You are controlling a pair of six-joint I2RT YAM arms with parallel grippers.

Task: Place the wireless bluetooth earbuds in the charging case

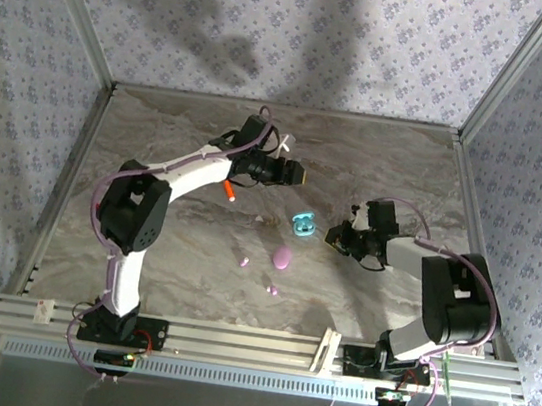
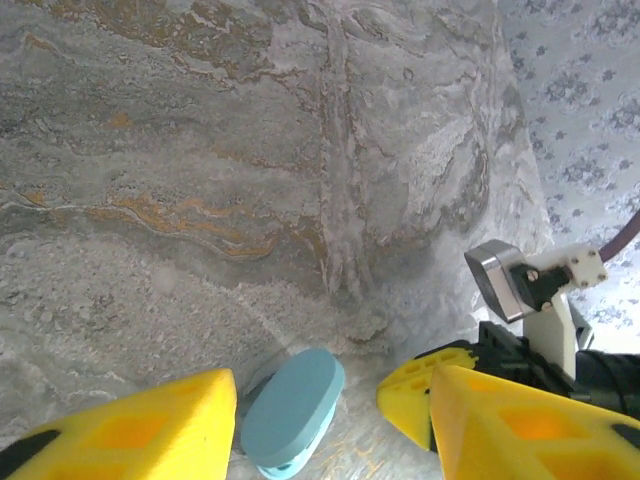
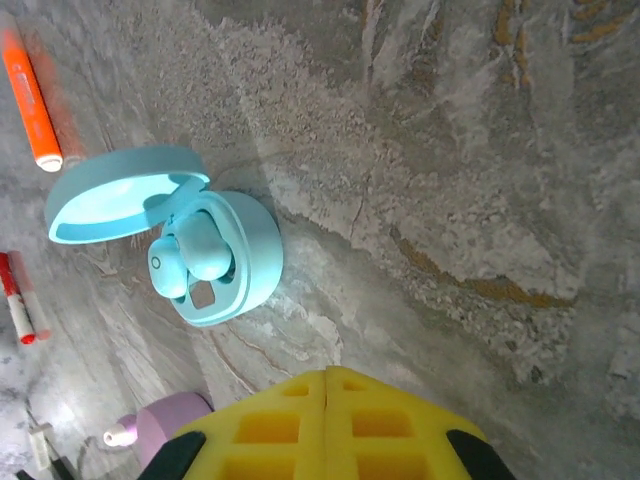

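Observation:
The cyan charging case [image 3: 235,265] lies open on the marble table, its lid [image 3: 120,195] tipped back. Two pale cyan earbuds [image 3: 200,248] rest in its wells. My right gripper [image 3: 326,376] is shut with nothing in it, just right of the case [image 1: 301,224]. My left gripper [image 2: 335,390] hangs above and behind the case, jaws apart, and the back of the lid [image 2: 292,405] shows between its fingers without touching them. Two pink earbuds [image 1: 243,260] [image 1: 272,289] lie loose on the table near the closed pink case [image 1: 283,256].
An orange pen-like stick [image 1: 229,192] lies under the left forearm, left of the cyan case. The right gripper's yellow fingertips [image 2: 415,395] are well below my left gripper's right finger. Patterned walls and metal frame posts enclose the table.

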